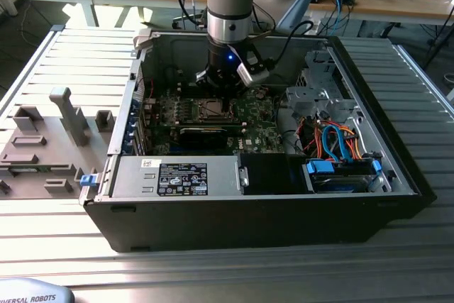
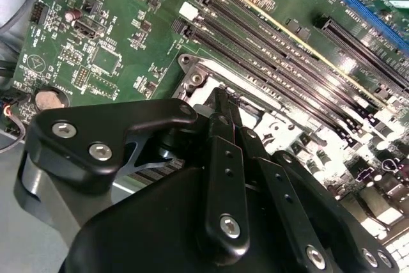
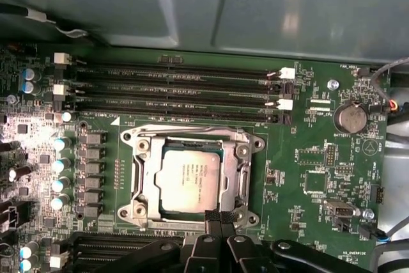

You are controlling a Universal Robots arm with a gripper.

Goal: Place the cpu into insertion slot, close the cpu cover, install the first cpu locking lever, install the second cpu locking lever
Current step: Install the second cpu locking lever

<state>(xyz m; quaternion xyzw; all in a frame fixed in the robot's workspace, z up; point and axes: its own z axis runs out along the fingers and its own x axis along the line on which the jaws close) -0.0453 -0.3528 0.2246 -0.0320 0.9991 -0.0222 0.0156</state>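
The cpu lies flat in the insertion slot, silver top up, on the green board. The cpu cover lies down around it, its square window framing the chip. My gripper is shut, its black fingertips together at the near edge of the cover with nothing visible between them. In the second wrist view the gripper tips rest over the socket's metal frame. The exterior view shows the gripper hanging straight down over the socket inside the open computer case.
Long memory slots run beside the socket, with the case wall behind them. A coin battery sits further off. A black card, power supply and cabled drive cage crowd the case. A grey fixture lies at the exterior view's left.
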